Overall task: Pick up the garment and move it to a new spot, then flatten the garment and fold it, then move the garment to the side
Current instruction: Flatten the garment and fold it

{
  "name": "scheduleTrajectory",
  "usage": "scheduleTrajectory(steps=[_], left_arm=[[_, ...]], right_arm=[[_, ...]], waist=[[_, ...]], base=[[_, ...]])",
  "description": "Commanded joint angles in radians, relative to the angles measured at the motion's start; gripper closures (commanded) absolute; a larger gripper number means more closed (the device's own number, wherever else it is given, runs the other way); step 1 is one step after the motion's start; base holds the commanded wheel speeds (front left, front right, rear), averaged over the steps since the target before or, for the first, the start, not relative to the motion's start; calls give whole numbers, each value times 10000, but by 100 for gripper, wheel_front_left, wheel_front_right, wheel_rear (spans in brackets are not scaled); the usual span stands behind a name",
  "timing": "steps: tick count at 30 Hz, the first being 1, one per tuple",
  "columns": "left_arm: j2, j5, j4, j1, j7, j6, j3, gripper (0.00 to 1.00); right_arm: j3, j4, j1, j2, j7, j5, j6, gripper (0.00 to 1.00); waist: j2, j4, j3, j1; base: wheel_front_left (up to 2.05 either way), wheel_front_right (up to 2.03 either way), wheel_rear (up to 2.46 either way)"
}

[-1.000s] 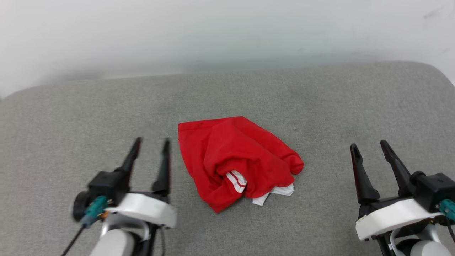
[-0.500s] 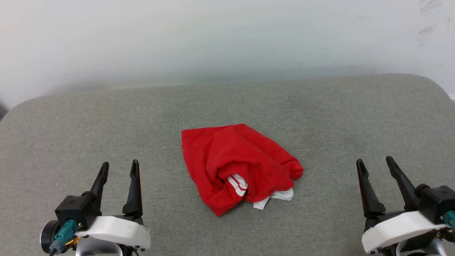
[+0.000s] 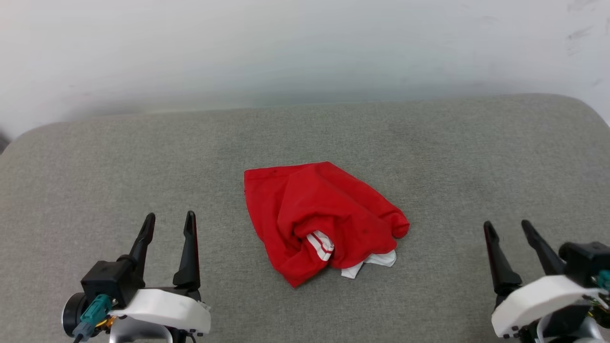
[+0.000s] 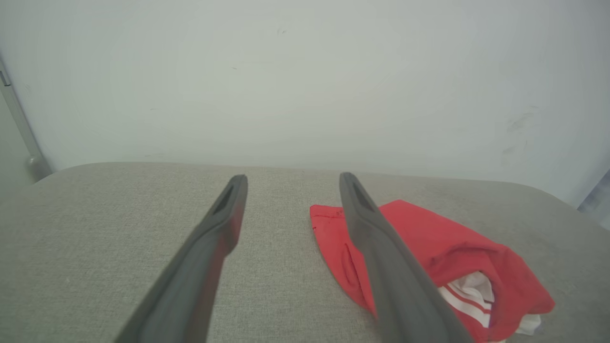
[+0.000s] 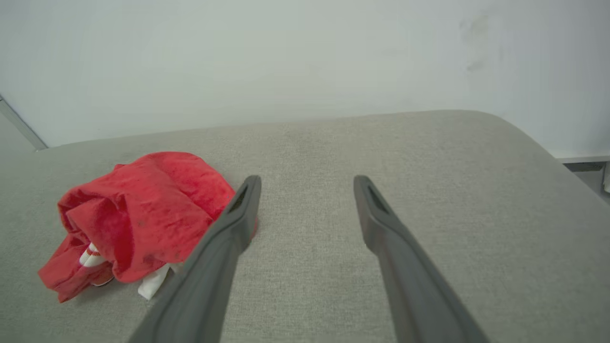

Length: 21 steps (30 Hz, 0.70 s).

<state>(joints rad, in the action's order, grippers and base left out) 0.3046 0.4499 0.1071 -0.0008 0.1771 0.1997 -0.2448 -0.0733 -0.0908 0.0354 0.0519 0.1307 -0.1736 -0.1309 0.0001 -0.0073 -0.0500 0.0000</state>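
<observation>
The garment (image 3: 324,219) lies crumpled in a heap at the middle of the grey cushioned surface (image 3: 429,152), red with a bit of white striped sleeve poking out at its near side. My left gripper (image 3: 170,220) stands open at the lower left, well apart from the heap, nothing between its fingers. At the lower right my right gripper (image 3: 507,225) is open and empty too, farther from the cloth. The left wrist view has the garment (image 4: 429,252) right of the left gripper (image 4: 291,181); the right wrist view has the garment (image 5: 138,214) left of the right gripper (image 5: 307,183).
A pale wall (image 3: 305,47) rises straight behind the surface's far edge. The surface's corners are rounded, and its right edge (image 5: 562,162) drops off toward the floor. Bare grey fabric stretches to both sides of the heap.
Both grippers have drawn back toward the near edge, the left one also out to the left, away from the garment. The camera shifted a little. The garment lies as before.
</observation>
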Motion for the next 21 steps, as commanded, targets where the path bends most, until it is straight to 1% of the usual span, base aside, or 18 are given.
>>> scheduleTrajectory(steps=[1, 3, 4, 5, 6, 11, 15, 16, 17, 18, 19, 20, 21], left_arm=[[-21, -78, 63, -101, -18, 29, -12, 0], [-53, -78, 82, -181, 7, 24, -70, 0], [-69, -87, 89, -207, 27, 18, -96, 0], [-69, -87, 89, -207, 27, 18, -96, 0], [-91, -99, 106, -293, 43, 2, -137, 0], [-183, -134, 69, -579, 118, -81, -265, 0], [-310, -139, -38, -881, 212, -158, -385, 0], [-310, -139, -38, -881, 212, -158, -385, 0], [-386, -122, -91, -984, 272, -205, -433, 0], [-430, -112, -123, -1049, 299, -212, -461, 0], [-430, -112, -123, -1049, 299, -212, -461, 0], [-472, -77, -238, -1179, 353, -241, -458, 0], [-472, -77, -238, -1179, 353, -241, -458, 0]], right_arm=[[41, 40, -271, -22, 294, 53, 3, 0], [275, 117, -562, 45, 1081, 9, 3, 0], [461, 127, -723, 190, 1492, -27, 3, 0], [461, 127, -723, 190, 1492, -27, 3, 0], [1084, 66, -1056, 514, 2374, -262, 3, 0], [3141, -94, -2084, 1665, 4186, -1123, 3, 0], [4547, -3, -2930, 2411, 5075, -1699, 3, 0], [4547, -3, -2930, 2411, 5075, -1699, 3, 0], [5127, 166, -3364, 2726, 5348, -1848, 3, 0], [5367, 282, -3541, 2829, 5451, -1949, 5, 0], [5367, 282, -3541, 2829, 5451, -1949, 5, 0], [5795, 528, -3919, 3060, 5586, -1961, 3, 0], [5795, 528, -3919, 3060, 5586, -1961, 3, 0]], waist=[[-1, 67, -73, 0], [-1, 137, -177, 0], [-1, 173, -222, 0], [-1, 173, -222, 0], [-1, 256, -350, 0], [-1, 568, -752, 0], [-1, 887, -1076, 0], [-1, 887, -1076, 0], [-1, 1030, -1228, 0], [-1, 1105, -1291, 0], [-1, 1105, -1291, 0], [-1, 1228, -1397, 0], [-1, 1228, -1397, 0]], base=[[0, 0, 0], [0, 0, 0], [0, 0, 0], [0, 0, 0], [0, 0, 0], [0, 0, 0], [0, 0, 0], [0, 0, 0], [0, 0, 0], [0, 0, 0], [0, 0, 0], [0, 0, 0], [0, 0, 0]])
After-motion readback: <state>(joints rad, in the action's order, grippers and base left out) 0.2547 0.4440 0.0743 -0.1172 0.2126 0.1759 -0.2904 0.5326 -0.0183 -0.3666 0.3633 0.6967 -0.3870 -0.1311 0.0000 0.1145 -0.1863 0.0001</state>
